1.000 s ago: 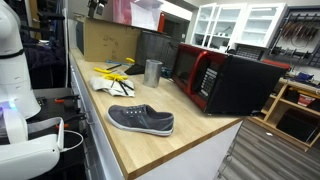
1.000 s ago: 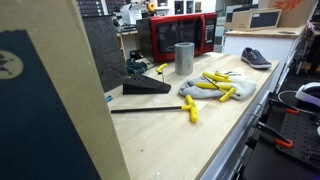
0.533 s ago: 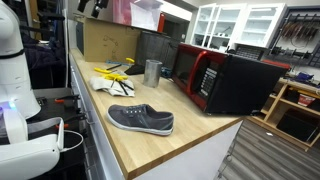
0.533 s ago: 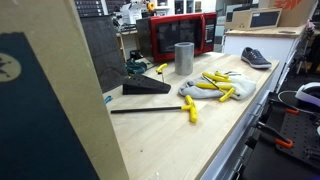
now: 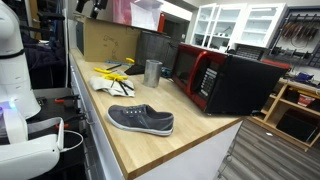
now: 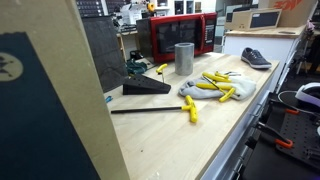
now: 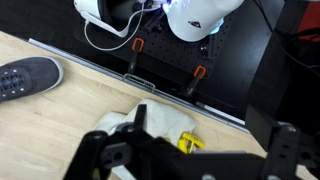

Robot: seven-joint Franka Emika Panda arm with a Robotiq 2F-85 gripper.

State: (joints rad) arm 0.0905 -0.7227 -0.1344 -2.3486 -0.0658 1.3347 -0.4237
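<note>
My gripper (image 7: 190,160) hangs high above the wooden counter (image 7: 80,100) with its fingers spread wide and nothing between them. In an exterior view only its dark tip (image 5: 96,5) shows at the top edge. Right below it lies a white cloth (image 7: 120,125) with several yellow-handled tools (image 7: 187,145); they also show in both exterior views (image 5: 112,75) (image 6: 212,88). A grey shoe (image 7: 25,78) lies further along the counter, near its end (image 5: 141,120) (image 6: 255,58).
A metal cup (image 5: 152,71) (image 6: 184,58) stands beside a red microwave (image 5: 215,80) (image 6: 180,35). A cardboard box (image 5: 110,42) stands at the far end. A black wedge (image 6: 147,87) and a black rod with a yellow handle (image 6: 150,109) lie on the counter. The counter's front edge drops to cables and clamps (image 7: 165,75).
</note>
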